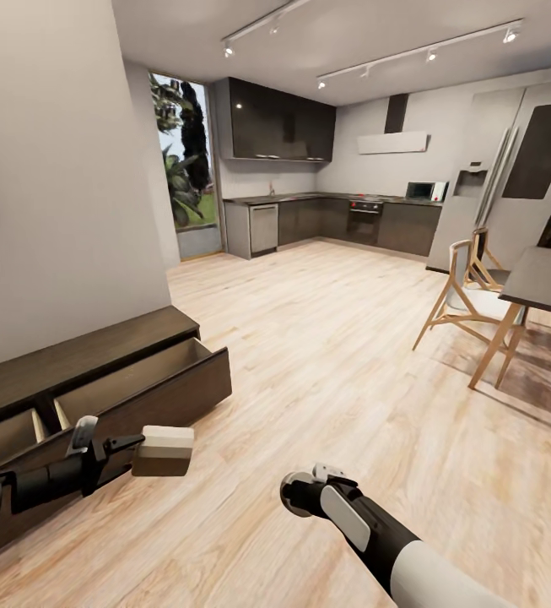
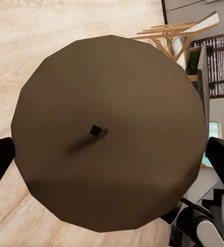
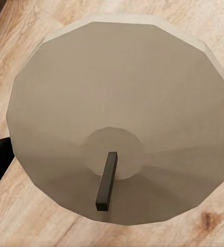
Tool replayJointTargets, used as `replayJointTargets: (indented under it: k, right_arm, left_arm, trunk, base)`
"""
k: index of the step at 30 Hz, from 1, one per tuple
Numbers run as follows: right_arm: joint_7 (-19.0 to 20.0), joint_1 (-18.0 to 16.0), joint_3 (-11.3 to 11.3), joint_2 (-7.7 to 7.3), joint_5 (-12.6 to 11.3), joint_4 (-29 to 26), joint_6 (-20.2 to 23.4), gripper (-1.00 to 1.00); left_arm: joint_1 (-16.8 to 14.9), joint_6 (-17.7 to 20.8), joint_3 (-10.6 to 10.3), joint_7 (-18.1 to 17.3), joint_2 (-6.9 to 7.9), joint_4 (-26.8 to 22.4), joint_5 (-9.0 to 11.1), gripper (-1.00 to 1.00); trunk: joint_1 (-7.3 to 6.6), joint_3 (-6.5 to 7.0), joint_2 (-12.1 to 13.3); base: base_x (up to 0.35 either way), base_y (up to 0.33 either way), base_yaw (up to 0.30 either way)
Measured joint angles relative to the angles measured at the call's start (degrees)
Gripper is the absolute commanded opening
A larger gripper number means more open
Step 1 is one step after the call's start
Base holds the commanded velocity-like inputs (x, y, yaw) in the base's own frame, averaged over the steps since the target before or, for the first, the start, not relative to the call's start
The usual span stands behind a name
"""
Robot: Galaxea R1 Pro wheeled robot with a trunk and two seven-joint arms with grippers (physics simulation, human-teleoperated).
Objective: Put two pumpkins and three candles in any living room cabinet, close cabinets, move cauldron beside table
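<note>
You hold 1 candle (image 2: 109,134) clamped in the left hand (image 1: 140,447) and another candle (image 3: 119,118) clamped in the right hand (image 1: 296,494); each looks light, rigid and smooth, so keep gripping across the sides.

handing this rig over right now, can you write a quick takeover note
Left gripper: shut on an olive-brown candle, held out just in front of the cabinet.
Right gripper: shut on a pale beige candle, over the wood floor.
Cabinet: both drawers pulled open; the right-hand drawer looks empty, the other is mostly hidden.
Done: two candles picked up, cabinet opened.
Left: drop both candles in a drawer, fetch the third candle and both pumpkins, close the drawers, move the cauldron next to the coffee table.
</note>
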Motion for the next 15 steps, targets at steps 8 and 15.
replayJointTargets:
  k: [8,15]
  right_arm:
    - [0.0,0.0,-0.3,0.11,-0.1,0.0,-0.1,-1.00]
    - [-0.1,0.0,-0.1,0.13,-0.1,0.0,-0.1,-1.00]
  left_arm:
    - [0.0,0.0,0.0,0.0,-0.02,0.0,0.0,-1.00]
    - [0.0,0.0,0.0,0.0,0.01,0.0,0.0,-1.00]
  trunk:
    - [0.00,0.00,0.0]
    - [0.00,0.00,0.0]
  base:
    - [0.000,-0.011,0.000]
    - [0.000,-0.117,0.164]
